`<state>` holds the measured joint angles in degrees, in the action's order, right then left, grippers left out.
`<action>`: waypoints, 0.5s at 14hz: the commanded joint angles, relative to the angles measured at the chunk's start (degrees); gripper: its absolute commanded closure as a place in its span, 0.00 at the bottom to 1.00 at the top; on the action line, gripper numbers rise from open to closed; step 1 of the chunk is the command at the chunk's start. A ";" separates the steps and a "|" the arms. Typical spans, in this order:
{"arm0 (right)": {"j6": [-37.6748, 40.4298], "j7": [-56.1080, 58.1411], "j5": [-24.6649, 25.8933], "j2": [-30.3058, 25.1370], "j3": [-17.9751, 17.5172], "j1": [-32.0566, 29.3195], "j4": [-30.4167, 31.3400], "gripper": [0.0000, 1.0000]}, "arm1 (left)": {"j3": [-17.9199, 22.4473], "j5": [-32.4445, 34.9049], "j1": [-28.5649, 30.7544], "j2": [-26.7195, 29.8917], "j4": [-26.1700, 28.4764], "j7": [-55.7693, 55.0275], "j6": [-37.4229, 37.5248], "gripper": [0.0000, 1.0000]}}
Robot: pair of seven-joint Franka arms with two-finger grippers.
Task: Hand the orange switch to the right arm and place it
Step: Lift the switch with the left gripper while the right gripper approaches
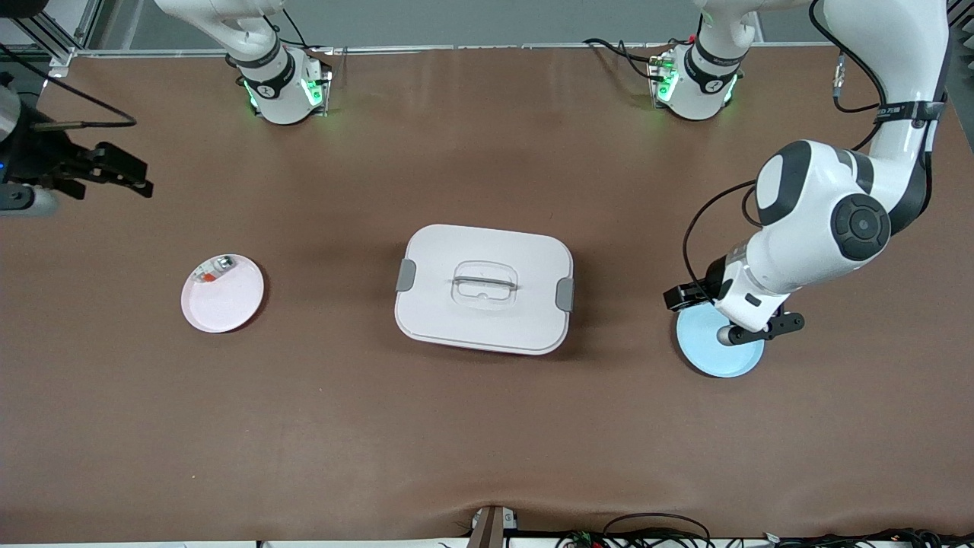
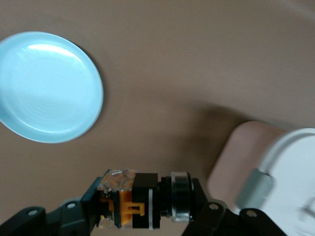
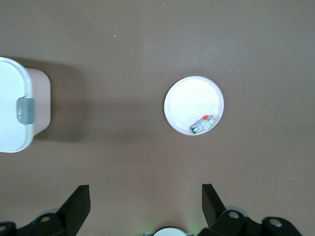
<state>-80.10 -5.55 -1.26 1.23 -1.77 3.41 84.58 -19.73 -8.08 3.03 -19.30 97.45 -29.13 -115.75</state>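
One orange switch (image 2: pixel 129 199) clamped in left gripper (image 2: pixel 142 206), over table just beside one blue plate (image 2: pixel 47 86). One lidded white box (image 1: pixel 483 288) mid-table, bare brown table (image 1: pixel 487 426) around it. Right gripper (image 3: pixel 145 204) moves, fingers apart, at its table end above one pink plate (image 3: pixel 194 104) holding one clear part (image 3: pixel 203 123).

Colours on the brown bench (image 1: pixel 487 441)
Pale blue plate (image 1: pixel 719 356), pink plate (image 1: pixel 223 297), white box (image 1: pixel 484 288) with grey clips; black-and-orange switch (image 2: pixel 133 199); white arms, black hands.
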 commanded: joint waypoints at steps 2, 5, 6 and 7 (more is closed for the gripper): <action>2.40 -6.21 -2.16 -1.76 -0.34 5.80 0.32 0.00 | -3.81 -7.62 0.14 -0.74 -3.75 -11.00 1.84 1.00; 2.15 -16.57 -7.61 -1.84 -0.34 10.29 0.84 0.00 | -4.62 -12.66 -2.31 -1.09 -6.29 -21.29 1.84 1.00; 1.62 -19.21 -8.66 -1.93 -0.34 12.30 0.93 0.00 | -4.62 -12.66 -3.54 -1.88 -7.70 -24.46 1.84 1.00; -0.30 -22.45 -9.55 -2.45 -0.26 14.15 1.89 0.00 | -4.62 -12.84 -5.29 -2.84 -9.45 -27.88 1.84 1.00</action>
<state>-78.43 -22.73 -9.03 0.20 -2.54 14.57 84.76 -24.29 -19.93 0.18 -19.71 92.47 -51.33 -115.24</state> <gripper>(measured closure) 0.000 0.278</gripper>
